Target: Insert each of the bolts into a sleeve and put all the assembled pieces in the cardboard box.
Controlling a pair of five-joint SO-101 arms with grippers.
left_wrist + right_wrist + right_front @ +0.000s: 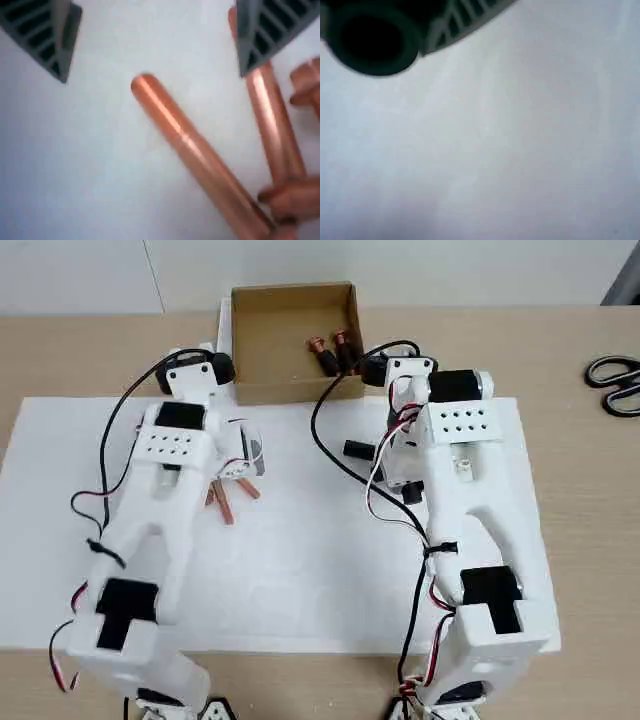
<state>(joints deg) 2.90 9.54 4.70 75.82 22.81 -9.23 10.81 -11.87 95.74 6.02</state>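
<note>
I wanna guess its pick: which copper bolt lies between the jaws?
The slanting bolt in the open gap; its neighbour bolt runs under one jaw tip.

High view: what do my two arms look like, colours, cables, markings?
Both the left arm and right arm are white plastic shells with black servo blocks at the joints. Each wrist has a panel of small round holes. Black and red-white cables loop along each. The left end effector has dark grey ribbed fingers.

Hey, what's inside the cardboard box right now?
Two copper bolts seated in black sleeves lie by the cardboard box's right wall. An arm's black motor and cable cover the near right corner.
</note>
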